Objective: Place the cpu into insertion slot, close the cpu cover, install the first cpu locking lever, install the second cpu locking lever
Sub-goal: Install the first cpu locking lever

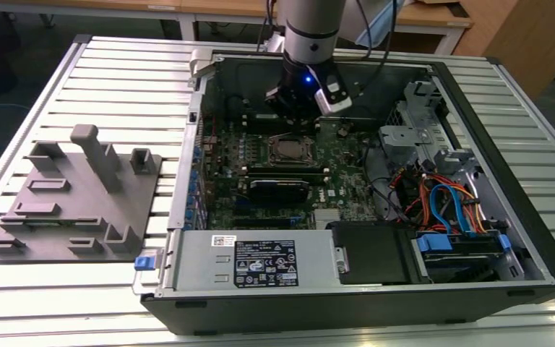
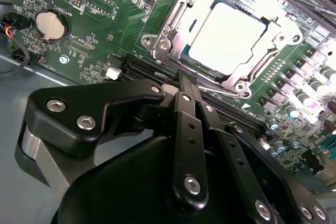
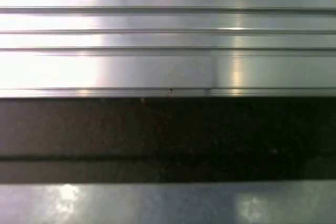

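One grey moulded fixture (image 1: 75, 195) stands on the tabletop (image 1: 123, 65), at 9 o'clock from the open computer case (image 1: 538, 238) in the exterior view. Inside the case lies the green motherboard (image 1: 340, 191), and the insertion slot (image 1: 289, 150) sits in its middle part.

In the second wrist view the cpu (image 2: 228, 38) is seated in the slot, and the cpu cover (image 2: 173, 24) seems to lie flat around it, with the chip showing through the cut-out. My tool (image 2: 186, 80) is pressed together and I see nothing pinched between the tips. They stand just beside the edge of the cover. In the exterior view the tool hangs at 12 o'clock from the slot.

I judge that the placing and the closing are done and that the lever step is in hand. Whether any locking lever is already hooked, I cannot tell. Such a step calls for a firm, narrow push with the closed tips, kept clear of the chip.
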Controlling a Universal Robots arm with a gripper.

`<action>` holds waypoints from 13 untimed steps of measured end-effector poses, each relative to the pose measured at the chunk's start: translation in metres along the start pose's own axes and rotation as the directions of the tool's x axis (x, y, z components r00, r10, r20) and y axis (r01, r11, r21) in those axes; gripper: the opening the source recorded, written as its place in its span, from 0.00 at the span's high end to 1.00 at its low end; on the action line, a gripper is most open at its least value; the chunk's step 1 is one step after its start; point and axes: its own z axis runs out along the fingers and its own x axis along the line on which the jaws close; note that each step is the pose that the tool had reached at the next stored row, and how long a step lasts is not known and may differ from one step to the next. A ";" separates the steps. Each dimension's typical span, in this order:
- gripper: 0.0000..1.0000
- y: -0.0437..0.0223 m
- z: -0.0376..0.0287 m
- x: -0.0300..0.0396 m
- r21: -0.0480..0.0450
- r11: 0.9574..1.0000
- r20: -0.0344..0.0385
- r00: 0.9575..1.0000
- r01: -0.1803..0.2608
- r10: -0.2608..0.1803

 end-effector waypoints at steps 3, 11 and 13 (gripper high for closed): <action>0.90 -0.0001 0.0015 -0.0005 0.000 1.000 0.000 1.000 0.000 0.000; 0.90 -0.0002 0.0048 -0.0016 0.000 1.000 0.000 1.000 0.000 0.000; 0.90 -0.0003 0.0055 -0.0018 0.000 1.000 0.000 1.000 0.000 0.000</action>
